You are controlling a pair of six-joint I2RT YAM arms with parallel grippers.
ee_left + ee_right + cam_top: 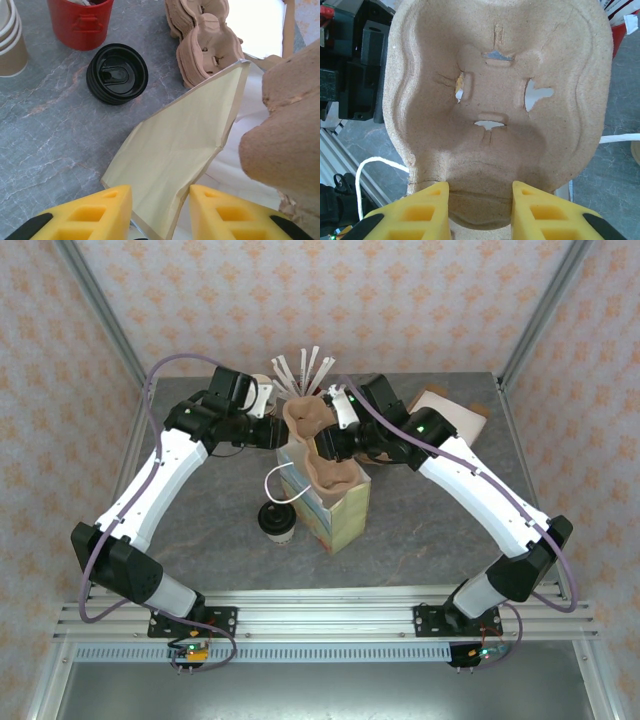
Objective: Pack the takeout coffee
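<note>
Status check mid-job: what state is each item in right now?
paper bag: upright, mouth open.
takeout coffee: lidded, upright, on table beside paper bag.
cup carrier: held by right claw over bag mouth.
left claw: astride bag rim, grip unclear.
spare lids: stacked on table.

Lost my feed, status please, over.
Left gripper open astride bag rim. Right gripper clamped on cup carrier at bag mouth. Takeout coffee on table beside bag.

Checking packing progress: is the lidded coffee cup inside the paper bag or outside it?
Outside. The takeout coffee stands upright on the table, right beside the paper bag, lid on.
</note>
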